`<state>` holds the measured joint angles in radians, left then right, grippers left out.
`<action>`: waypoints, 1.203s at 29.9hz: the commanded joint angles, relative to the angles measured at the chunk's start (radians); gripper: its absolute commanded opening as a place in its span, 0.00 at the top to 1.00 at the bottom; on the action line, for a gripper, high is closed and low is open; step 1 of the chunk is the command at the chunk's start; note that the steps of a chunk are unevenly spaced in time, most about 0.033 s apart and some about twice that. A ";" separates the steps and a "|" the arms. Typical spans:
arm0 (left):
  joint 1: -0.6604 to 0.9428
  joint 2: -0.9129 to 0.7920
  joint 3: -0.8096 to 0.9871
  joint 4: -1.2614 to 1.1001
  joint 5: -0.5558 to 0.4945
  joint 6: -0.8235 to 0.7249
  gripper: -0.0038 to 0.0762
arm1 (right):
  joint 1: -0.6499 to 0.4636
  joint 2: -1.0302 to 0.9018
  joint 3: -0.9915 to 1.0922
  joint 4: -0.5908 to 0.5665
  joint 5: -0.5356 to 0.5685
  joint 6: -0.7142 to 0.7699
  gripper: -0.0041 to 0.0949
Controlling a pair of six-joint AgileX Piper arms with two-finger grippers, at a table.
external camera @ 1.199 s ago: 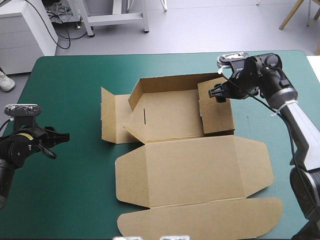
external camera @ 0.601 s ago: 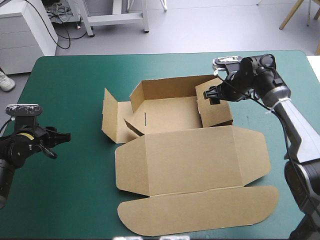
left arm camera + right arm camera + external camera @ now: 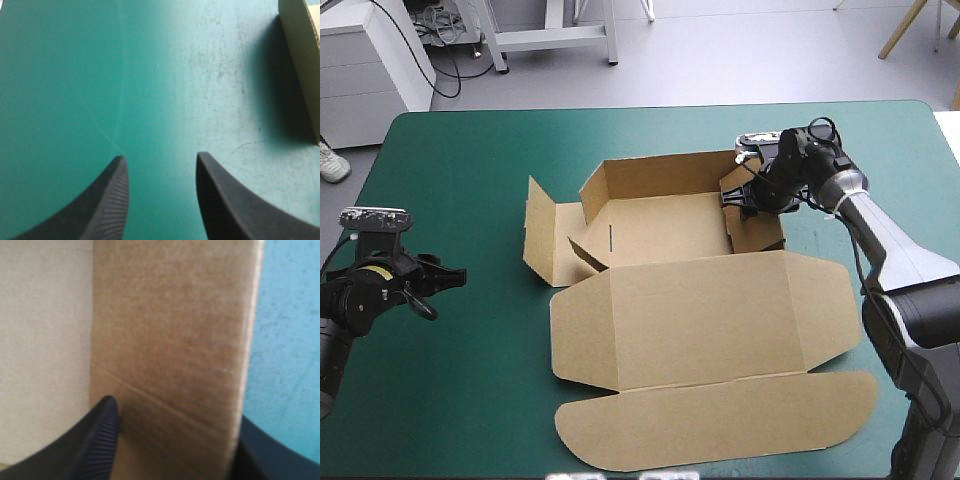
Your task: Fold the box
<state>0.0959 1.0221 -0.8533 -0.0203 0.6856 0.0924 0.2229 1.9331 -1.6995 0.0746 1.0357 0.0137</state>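
Nearest, flat on the teal-green cover (image 3: 450, 170): the rounded tuck flap (image 3: 720, 425) of the brown box (image 3: 665, 225). Next the broad lid panel (image 3: 705, 315), also flat, long axis running left to right across the table. Off the box's left side, level with that lid panel: the left gripper (image 3: 159, 156), black fingers (image 3: 100, 210) about half open, nothing between them but bare cover. Only a strip of the box's left flap (image 3: 540, 240) ahead and to one side of it. Well apart from the box, so seemingly out of the present step.

Beyond the lid panel: the tray half, floor flat, left flap standing loose and splayed outward. At the box's right end: the right side wall (image 3: 170, 315), raised close to upright. Straddling it, the right gripper (image 3: 175, 410), one finger inside the tray, the other outside, standing apart with the board between rather than pinched tight. Farthest, along the box's far side: the back wall (image 3: 665, 172), upright.

Looks like the middle of raising and tucking the right wall. Hinges on this: wall directly between the right fingers, its length running near to far, tray floor on the inner finger's side. Probably calls for closing the right fingers on the wall, with the left flap a job for the nearer left arm
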 commanded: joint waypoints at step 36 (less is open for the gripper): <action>-0.005 0.065 -0.026 -0.025 -0.114 0.085 0.56 | -0.384 -0.319 -0.116 0.692 0.151 -0.328 0.97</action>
<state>0.0959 1.0970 -0.8529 -0.0208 0.6503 0.1778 -0.1490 1.6789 -1.7810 0.6186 1.1519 -0.2645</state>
